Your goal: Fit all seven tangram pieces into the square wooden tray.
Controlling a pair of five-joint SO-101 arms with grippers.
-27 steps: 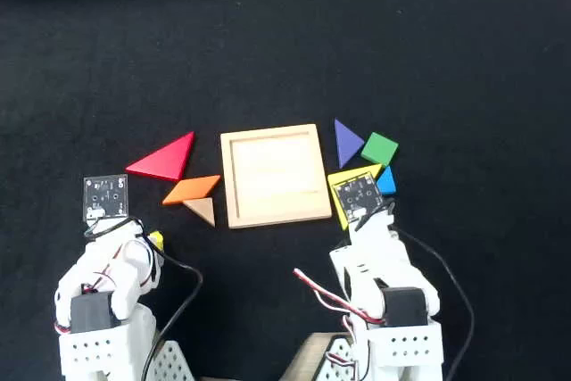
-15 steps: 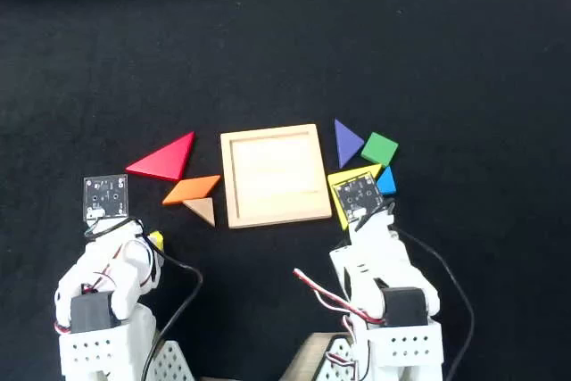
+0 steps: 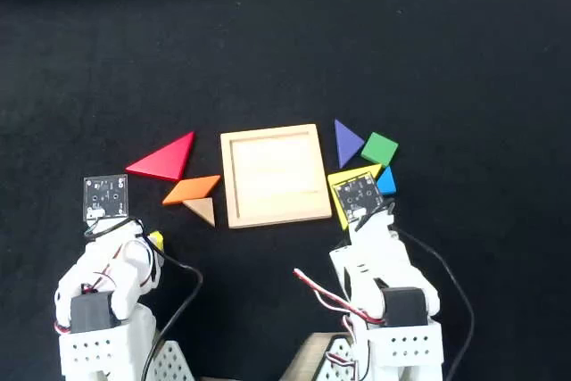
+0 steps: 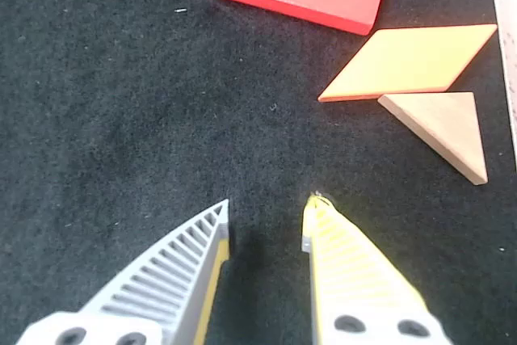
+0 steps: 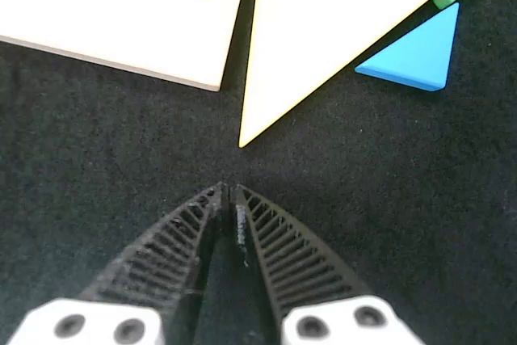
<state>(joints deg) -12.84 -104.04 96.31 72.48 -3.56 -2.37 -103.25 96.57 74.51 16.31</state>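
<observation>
The square wooden tray (image 3: 273,176) lies mid-table with nothing in it. To its left lie a red triangle (image 3: 166,159), an orange parallelogram (image 3: 191,189) and a plain wood triangle (image 3: 201,211). To its right are a purple triangle (image 3: 346,141), a green square (image 3: 379,148), a blue triangle (image 3: 386,181) and a yellow triangle (image 3: 343,179) partly under the right arm. My left gripper (image 4: 266,214) is open over bare cloth, short of the wood triangle (image 4: 443,132). My right gripper (image 5: 227,192) is shut, empty, just short of the yellow triangle's (image 5: 319,30) corner.
Black cloth covers the whole table (image 3: 285,60). Both arm bases (image 3: 98,327) stand at the near edge. The far half of the cloth holds no objects. A corner of the tray (image 5: 121,14) lies beside the yellow triangle in the right wrist view.
</observation>
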